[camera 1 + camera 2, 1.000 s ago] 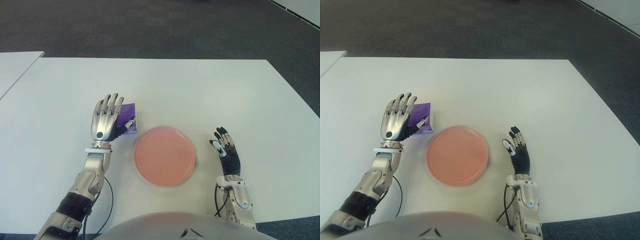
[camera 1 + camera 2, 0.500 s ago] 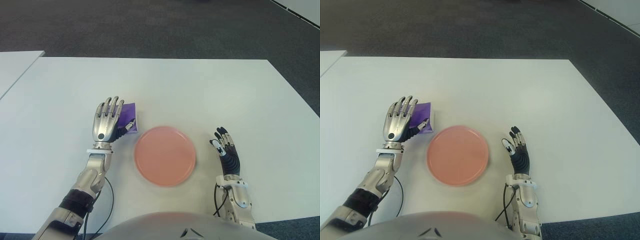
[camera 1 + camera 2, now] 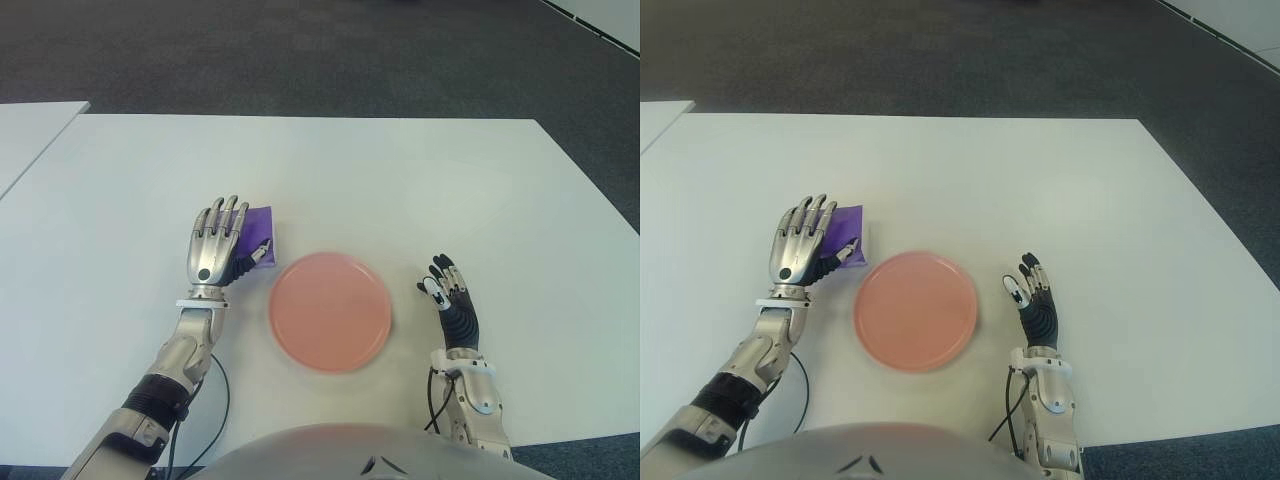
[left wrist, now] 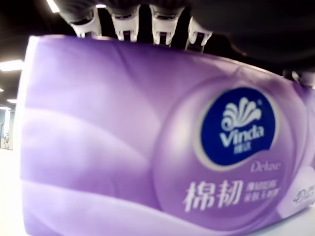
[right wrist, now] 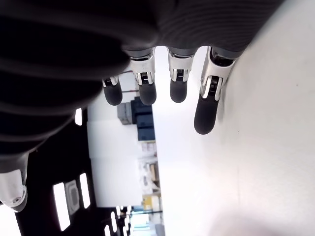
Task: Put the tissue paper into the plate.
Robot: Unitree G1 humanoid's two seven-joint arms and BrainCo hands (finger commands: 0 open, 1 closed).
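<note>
A purple tissue pack lies on the white table, just left of and behind the round pink plate. My left hand covers most of the pack, fingers stretched flat over its top and thumb by its plate-side edge. In the left wrist view the pack fills the picture, with fingertips showing past its far edge. Nothing lies in the plate. My right hand shows to the right of the plate with its fingers relaxed and holding nothing.
Another white table stands at the far left across a narrow gap. Dark carpet lies beyond the table's far edge. A black cable loops beside my left forearm.
My left hand has lowered slightly over the tissue pack, and about as much of the pack shows as before. The plate and right hand have stayed put.
</note>
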